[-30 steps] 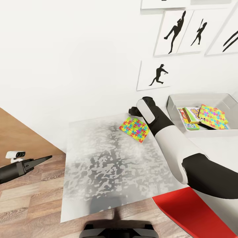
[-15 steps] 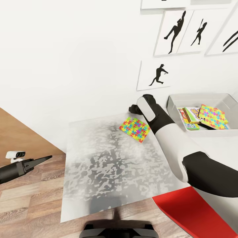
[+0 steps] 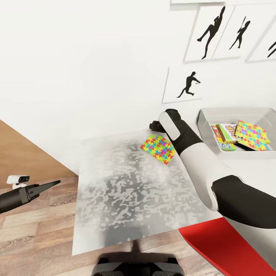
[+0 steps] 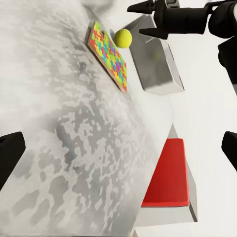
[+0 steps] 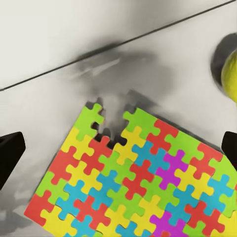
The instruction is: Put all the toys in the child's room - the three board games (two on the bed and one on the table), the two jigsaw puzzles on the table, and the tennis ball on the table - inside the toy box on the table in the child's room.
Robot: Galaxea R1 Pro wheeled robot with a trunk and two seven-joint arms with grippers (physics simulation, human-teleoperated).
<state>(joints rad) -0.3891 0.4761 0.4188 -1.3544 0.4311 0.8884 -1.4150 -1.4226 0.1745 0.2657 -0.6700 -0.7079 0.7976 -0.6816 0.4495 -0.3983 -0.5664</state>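
Observation:
One jigsaw puzzle [image 3: 158, 148] lies flat on the pale speckled table [image 3: 122, 191] near the wall. The tennis ball [image 4: 123, 38] rests just beyond its far edge; it also sits at the picture's edge in the right wrist view [image 5: 230, 74]. My right gripper [image 4: 137, 20] hovers open above the ball and puzzle, holding nothing. In the head view my right wrist covers the ball. The toy box [image 3: 230, 112] stands to the right, holding board games [image 3: 226, 135] and a second puzzle [image 3: 251, 135]. My left gripper [image 3: 56, 182] hangs open off the table's left side.
A white wall with black sports-silhouette pictures [image 3: 188, 85] runs directly behind the table. A red panel [image 3: 214, 245] lies below the table's near right corner. Wood-plank floor [image 3: 34, 237] spreads to the left and in front.
The head camera has shifted a little, so the whole picture moved. My right wrist edged slightly toward the wall behind the puzzle. The left arm stayed put.

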